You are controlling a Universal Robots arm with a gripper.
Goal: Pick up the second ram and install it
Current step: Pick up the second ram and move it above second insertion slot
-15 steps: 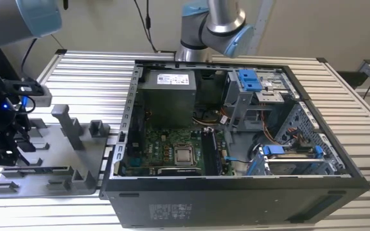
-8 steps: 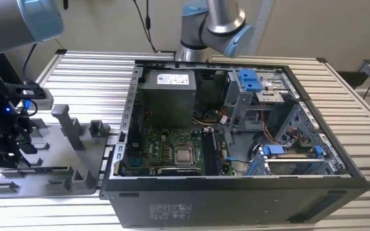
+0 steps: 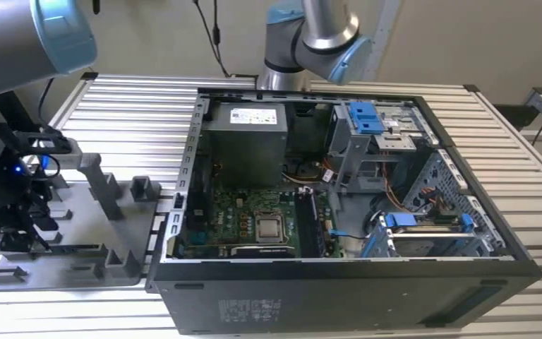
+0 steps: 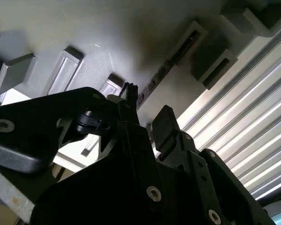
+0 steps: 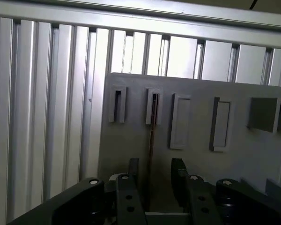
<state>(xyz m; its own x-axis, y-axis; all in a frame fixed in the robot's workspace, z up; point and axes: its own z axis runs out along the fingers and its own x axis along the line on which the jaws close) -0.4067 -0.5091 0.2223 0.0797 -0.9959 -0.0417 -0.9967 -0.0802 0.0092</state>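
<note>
1. Second ram [image 5: 152, 140], a thin dark stick seen edge-on in the first wrist view, stands on its long edge in a slot of the grey fixture plate [image 5: 131, 140], outside the computer
2. Pincer [image 5: 154, 165] is spread, one black finger [image 5: 133, 176] on each side of the stick, with a gap showing on both sides and nothing pinched
3. Seen in the second wrist view, the stick [image 4: 154, 82] runs as a dark strip with small chips across the plate [image 4: 84, 28], just past the pincer's tips
4. At the exterior view's left, the arm's pincer [image 3: 26, 236] hangs low over the fixture plate [image 3: 87, 205], which lies on the slatted metal table [image 3: 130, 106]
5. Just beside the plate, toward the exterior view's right, an open computer case [image 3: 346, 296] lies on its side with its green motherboard [image 3: 252, 212] exposed
6. Behind the case, a grey-and-blue robot joint [image 3: 309, 35] rises at the table's far edge
</note>
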